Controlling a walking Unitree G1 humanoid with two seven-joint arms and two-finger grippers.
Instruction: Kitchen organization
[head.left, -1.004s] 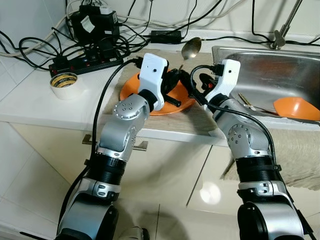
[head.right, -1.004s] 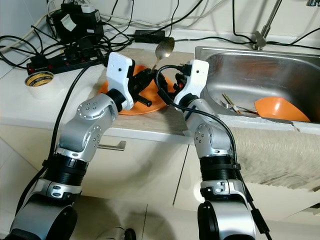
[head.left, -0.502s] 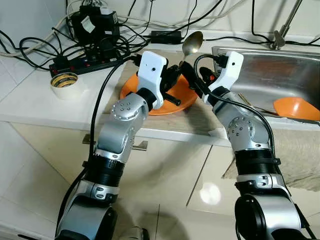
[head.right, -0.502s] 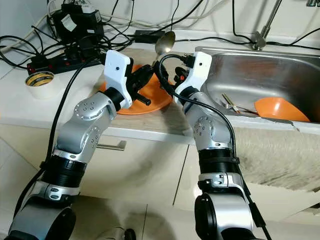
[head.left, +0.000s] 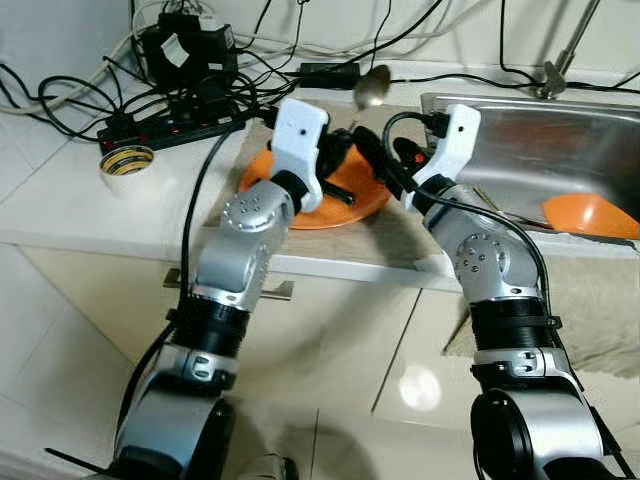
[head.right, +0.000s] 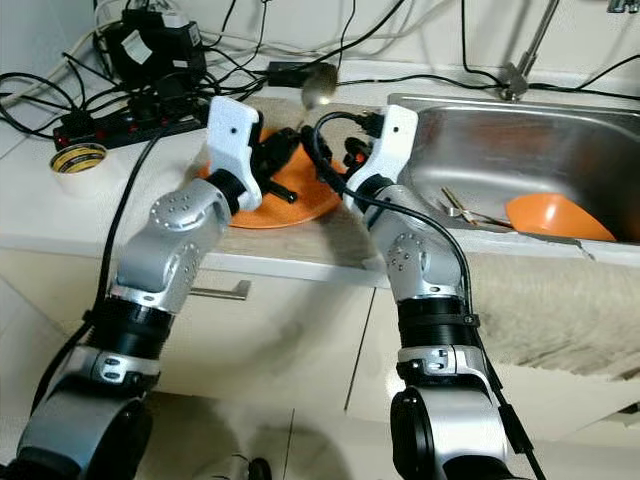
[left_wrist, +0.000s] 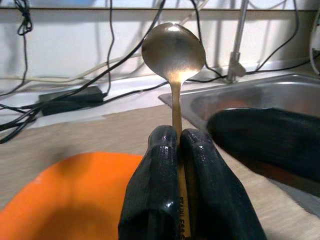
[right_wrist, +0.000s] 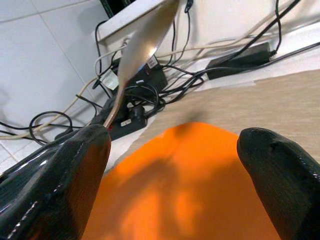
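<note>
Holding a metal spoon (left_wrist: 173, 50) upright, our left gripper (left_wrist: 181, 170) has both black fingers pressed flat together on the handle, bowl pointing up toward the wall cables. We have that arm bent sharply at the elbow, forearm rising from the cabinet front to the counter edge, its white wrist housing tilted over the orange plate (head.left: 350, 195). In the head views the spoon's bowl sits at about 12 o'clock from the plate, above the tan mat (head.left: 400, 225) on which the plate rests.

Our right gripper (right_wrist: 175, 150) stands with its jaws spread wide, nothing between them; one finger is just beside the spoon's handle, the other well apart, and the plate lies below the gap. We keep this arm folded too, elbow low against the counter edge, forearm angled up and inward so that the two grippers' fingertips nearly meet over the plate's 1 o'clock rim.

At 3 o'clock from the plate is the steel sink (head.left: 520, 120), with an orange bowl (head.left: 590, 212) and some thin utensils (head.right: 470, 212) inside. At 9 o'clock from the plate we see a tape roll (head.left: 127, 160) on the white counter, and at 10 to 11 o'clock a black power strip (head.left: 170, 125) amid tangled cables.
</note>
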